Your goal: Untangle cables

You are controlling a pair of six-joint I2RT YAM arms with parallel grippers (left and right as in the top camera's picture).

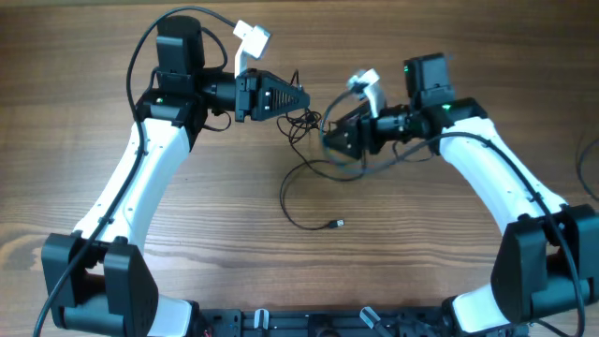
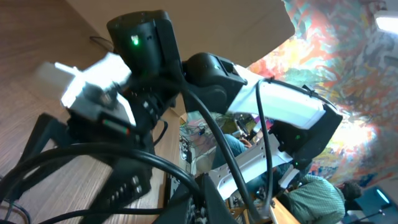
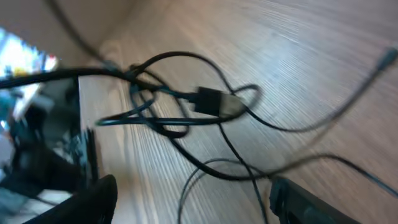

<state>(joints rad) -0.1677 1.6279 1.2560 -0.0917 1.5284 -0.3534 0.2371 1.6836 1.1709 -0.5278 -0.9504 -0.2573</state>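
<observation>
The cables [image 1: 309, 122] are a loose knot of thin black cords hanging above the wooden table, between my two grippers. One strand loops down to a small silver-tipped plug [image 1: 339, 223]. My left gripper [image 1: 301, 98] points right at the knot's upper edge. In the left wrist view its jaws [image 2: 200, 205] are pressed together, with a black strand [image 2: 81, 151] running into them. My right gripper [image 1: 329, 140] points left at the knot. In the right wrist view it is open [image 3: 193, 205], with strands and a black plug [image 3: 214, 102] ahead of its fingers.
The table [image 1: 187, 243] is bare wood. Another dark cable [image 1: 590, 164] lies at the right edge. The arm bases stand at the front corners, with a black rail [image 1: 299, 323] between them. The right arm [image 2: 149, 50] fills the left wrist view.
</observation>
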